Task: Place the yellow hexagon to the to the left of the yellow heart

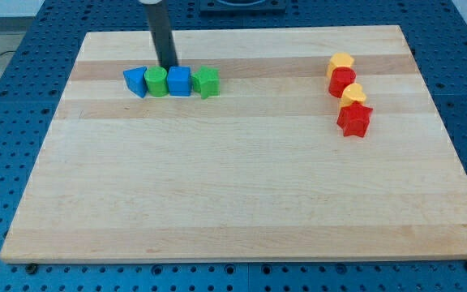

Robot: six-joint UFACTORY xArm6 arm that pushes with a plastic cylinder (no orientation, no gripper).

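The only part of the robot in view is a straight rod [163, 36] near the upper left of the frame, dark grey to black, round in section and smooth, with no markings, screws or cables visible on it. At the frame's top edge it meets a paler, silvery-grey collar that is cut off. My tip [169, 66] is plain, blunt and dark like the rod.
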